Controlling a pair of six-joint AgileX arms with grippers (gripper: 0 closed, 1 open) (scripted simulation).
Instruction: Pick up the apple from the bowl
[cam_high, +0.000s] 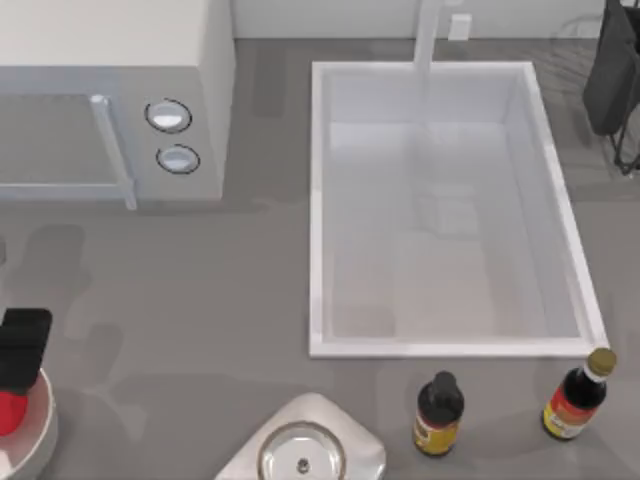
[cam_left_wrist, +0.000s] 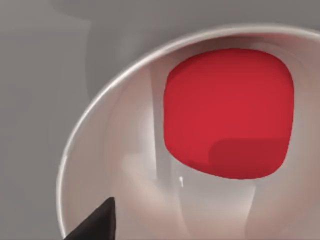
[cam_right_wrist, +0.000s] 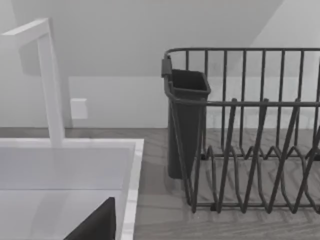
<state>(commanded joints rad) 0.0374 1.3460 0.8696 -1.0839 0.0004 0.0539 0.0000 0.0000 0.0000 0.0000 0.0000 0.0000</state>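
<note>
The red apple (cam_high: 9, 412) lies in the white bowl (cam_high: 42, 432) at the table's front left corner, cut off by the top view's edge. My left gripper (cam_high: 22, 350) hangs right over the bowl's far side, just above the apple. In the left wrist view the apple (cam_left_wrist: 229, 112) is large and close inside the bowl's rim (cam_left_wrist: 95, 120), with nothing touching it. A dark part of my right gripper (cam_right_wrist: 95, 226) is seen in the right wrist view, parked by the sink's far right.
A microwave (cam_high: 110, 100) stands at the back left. The white sink (cam_high: 318, 200) with its faucet (cam_high: 430, 30) takes up the middle right. Two dark sauce bottles (cam_high: 438, 412) (cam_high: 578, 395) and a steel-lidded thing (cam_high: 302, 455) stand along the front. A dish rack (cam_right_wrist: 250, 130) is at the back right.
</note>
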